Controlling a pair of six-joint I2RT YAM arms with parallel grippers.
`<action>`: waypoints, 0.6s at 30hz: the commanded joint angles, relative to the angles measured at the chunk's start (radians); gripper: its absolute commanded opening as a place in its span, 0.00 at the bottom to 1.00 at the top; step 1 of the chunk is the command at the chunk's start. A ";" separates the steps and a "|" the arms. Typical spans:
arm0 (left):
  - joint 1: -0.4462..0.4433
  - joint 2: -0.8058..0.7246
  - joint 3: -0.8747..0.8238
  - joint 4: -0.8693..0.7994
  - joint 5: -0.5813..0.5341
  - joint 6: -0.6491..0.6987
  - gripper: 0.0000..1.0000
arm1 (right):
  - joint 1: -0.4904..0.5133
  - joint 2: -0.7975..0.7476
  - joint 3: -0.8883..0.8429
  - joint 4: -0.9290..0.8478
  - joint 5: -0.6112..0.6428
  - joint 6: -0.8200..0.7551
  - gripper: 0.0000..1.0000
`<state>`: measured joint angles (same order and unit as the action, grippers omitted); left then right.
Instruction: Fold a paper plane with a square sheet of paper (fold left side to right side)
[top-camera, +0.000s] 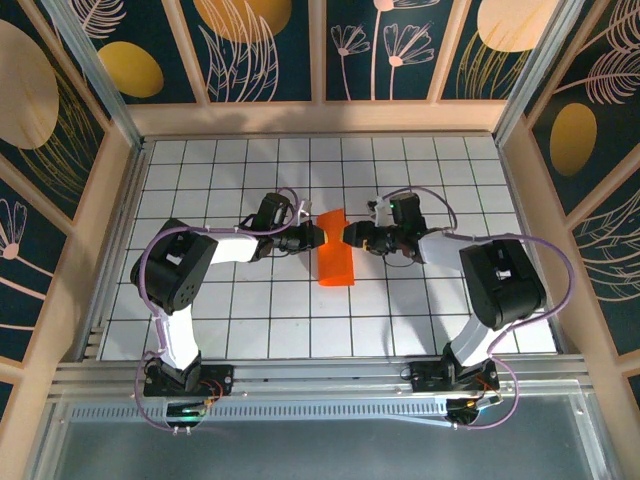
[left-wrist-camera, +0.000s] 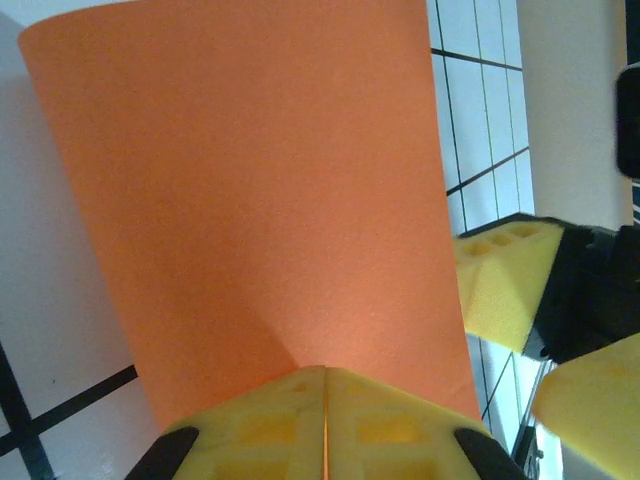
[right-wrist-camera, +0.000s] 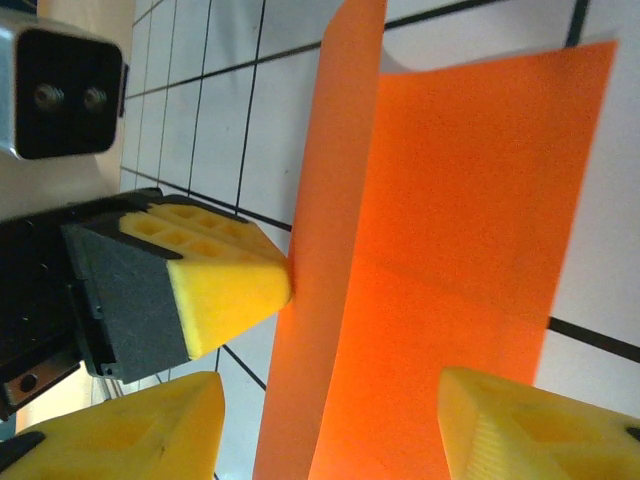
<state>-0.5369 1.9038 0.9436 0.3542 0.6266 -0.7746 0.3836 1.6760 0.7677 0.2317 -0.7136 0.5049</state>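
1. Bolted at the near edge of the white gridded surface (top-camera: 250, 310), the left arm (top-camera: 185, 270) and right arm (top-camera: 500, 280) reach inward toward each other.
2. At mid-surface the left fingers (left-wrist-camera: 250, 425) are pressed tight together on the left edge of the square sheet of paper (top-camera: 335, 262), pinching the bright orange sheet.
3. The sheet is bent. One part lies flat on the surface and the pinched part stands up off it.
4. Opposite, the right fingers (right-wrist-camera: 530, 425) stand well apart with the raised flap between them, clamping nothing.
5. Beyond, dark panels (top-camera: 270, 50) painted with gold discs and pale leaf outlines wall off the far side.
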 joint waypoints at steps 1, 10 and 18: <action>-0.005 0.011 0.015 -0.015 0.000 0.008 0.08 | 0.024 0.045 0.034 0.055 -0.048 0.036 0.57; -0.006 -0.034 0.009 -0.029 -0.016 0.011 0.10 | 0.041 0.071 0.021 0.117 -0.051 0.090 0.25; -0.006 -0.147 -0.023 -0.066 -0.111 0.019 0.39 | 0.042 0.075 0.025 0.040 0.029 0.067 0.00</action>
<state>-0.5369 1.8275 0.9386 0.3168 0.5716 -0.7635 0.4183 1.7348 0.7788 0.3038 -0.7219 0.5827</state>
